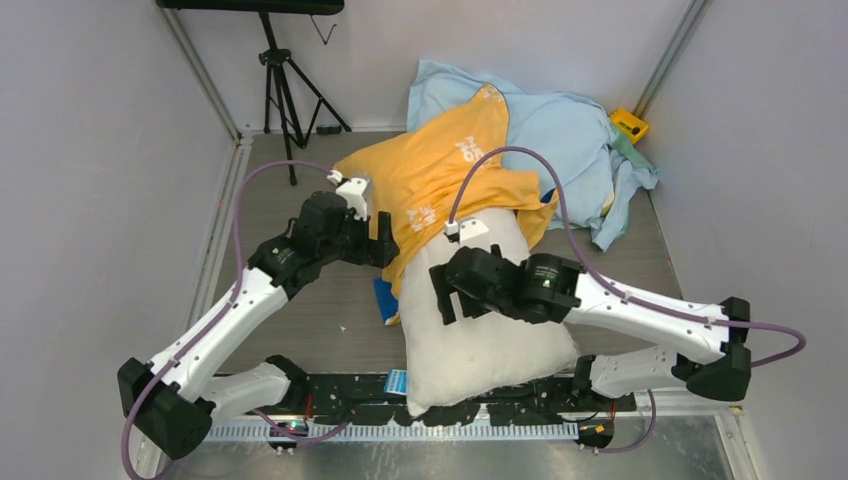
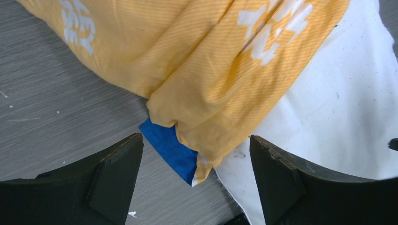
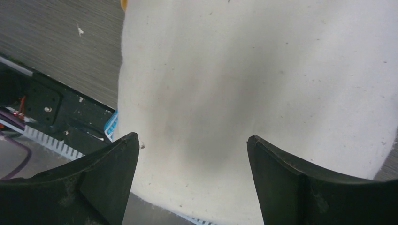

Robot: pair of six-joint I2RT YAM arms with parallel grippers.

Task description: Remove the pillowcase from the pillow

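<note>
The orange-yellow pillowcase [image 1: 440, 175] covers the far end of the white pillow [image 1: 490, 345], whose near half lies bare on the table and reaches over the front edge. My left gripper [image 1: 385, 245] is open at the pillowcase's left mouth edge. In the left wrist view the gripper [image 2: 196, 159] is open, and the orange hem [image 2: 211, 93] with its blue inner edging [image 2: 171, 150] lies between the jaws, beside the pillow [image 2: 338, 108]. My right gripper [image 1: 440, 295] is open and empty just above the bare pillow [image 3: 244, 84], as the right wrist view [image 3: 192, 157] shows.
A pale light-blue cloth [image 1: 575, 135] lies bunched at the back right, under the pillowcase's far end. A yellow object [image 1: 630, 124] sits in the back right corner. A black tripod [image 1: 285, 80] stands at the back left. The pillow's blue tag [image 1: 397, 381] hangs at the front rail [image 3: 56, 108].
</note>
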